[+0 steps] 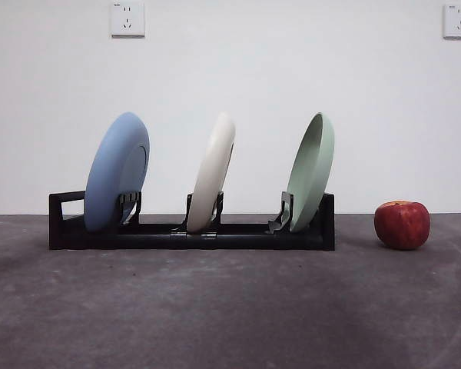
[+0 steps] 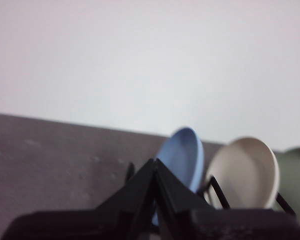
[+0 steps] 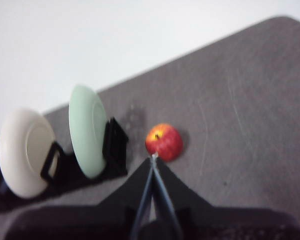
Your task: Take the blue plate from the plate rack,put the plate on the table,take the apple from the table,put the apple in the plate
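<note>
The blue plate (image 1: 117, 171) stands upright in the left slot of the black plate rack (image 1: 192, 233) on the dark grey table (image 1: 230, 307). It also shows in the left wrist view (image 2: 182, 156). The red apple (image 1: 402, 224) sits on the table to the right of the rack, and shows in the right wrist view (image 3: 164, 142). My left gripper (image 2: 154, 162) is shut and empty, high up and back from the blue plate. My right gripper (image 3: 154, 157) is shut and empty, above and back from the apple. Neither gripper shows in the front view.
A cream-white plate (image 1: 212, 173) stands in the rack's middle slot and a pale green plate (image 1: 311, 173) in its right slot. A white wall with two sockets (image 1: 127, 18) stands behind the table.
</note>
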